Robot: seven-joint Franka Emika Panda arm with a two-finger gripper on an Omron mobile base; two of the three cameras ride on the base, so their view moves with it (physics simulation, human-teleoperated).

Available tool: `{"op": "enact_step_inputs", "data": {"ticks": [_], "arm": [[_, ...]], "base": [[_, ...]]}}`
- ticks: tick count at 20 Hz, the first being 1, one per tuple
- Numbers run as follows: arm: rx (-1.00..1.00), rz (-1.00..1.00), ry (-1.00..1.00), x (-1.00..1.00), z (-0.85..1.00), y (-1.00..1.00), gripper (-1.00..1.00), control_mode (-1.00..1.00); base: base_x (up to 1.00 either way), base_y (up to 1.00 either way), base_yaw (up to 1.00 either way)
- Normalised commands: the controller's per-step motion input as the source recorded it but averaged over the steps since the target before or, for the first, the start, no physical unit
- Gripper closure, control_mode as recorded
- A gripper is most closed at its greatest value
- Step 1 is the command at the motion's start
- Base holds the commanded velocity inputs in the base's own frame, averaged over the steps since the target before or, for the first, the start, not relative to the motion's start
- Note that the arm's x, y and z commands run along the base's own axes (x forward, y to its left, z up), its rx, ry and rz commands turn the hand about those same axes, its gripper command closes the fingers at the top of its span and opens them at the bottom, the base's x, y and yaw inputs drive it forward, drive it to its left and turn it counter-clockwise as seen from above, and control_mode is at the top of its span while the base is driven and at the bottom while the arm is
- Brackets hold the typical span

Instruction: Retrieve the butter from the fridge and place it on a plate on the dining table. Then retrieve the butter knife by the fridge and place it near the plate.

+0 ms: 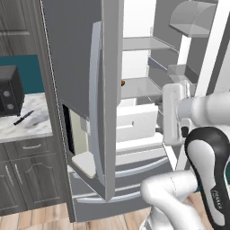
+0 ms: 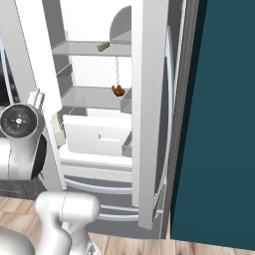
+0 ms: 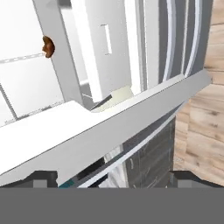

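So the fridge [image 2: 149, 99] takes up most of what I'm looking at, both French doors swung open and the white interior showing shelves and a drawer bin. My arm reaches in from the near side at about mid-height, close by the open doors, and in the hand view the claw [image 3: 113, 177] has its two dark tips standing far apart at the bottom edge with nothing between them, so it is open and empty. To the far left, in the left base view, the marbled worktop [image 1: 18, 128] beside the fridge carries the butter knife [image 1: 23, 117], a thin black sliver lying at a slant, well apart from my arm. Smaller again, an orange-brown bit of food [image 2: 118, 90] sits on the middle shelf. The butter [image 2: 103, 46] is the little yellow-olive stick on the upper shelf, above that food and a little nearer the front, its long axis running roughly along the shelf's front edge, slightly tilted. As I judge it, the coming reach turns on this: the butter lies up and further in from the claw, which is low and outside the shelf line, so I would need to rise and go forward past the door edge.
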Motion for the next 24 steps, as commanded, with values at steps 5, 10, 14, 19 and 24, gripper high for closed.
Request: {"op": "enact_step_inputs", "data": {"ticks": [5, 10, 14, 19, 24], "arm": [[0.2, 0.1, 0.03, 0.29, -0.14, 0.05, -1.0, -1.0], [0.04, 0.11, 0.03, 0.31, -0.12, 0.19, -1.0, -1.0], [0.0, 0.04, 0.0, 0.2, 0.0, 0.04, -1.0, -1.0], [0.0, 0.0, 0.0, 0.29, 0.0, 0.0, -1.0, -1.0], [0.01, 0.0, 0.0, 0.46, 0.0, 0.0, -1.0, -1.0]], "base": [[0.0, 0.0, 0.0], [0.0, 0.0, 0.0], [0.0, 0.0, 0.0], [0.0, 0.0, 0.0], [0.0, 0.0, 0.0]]}}
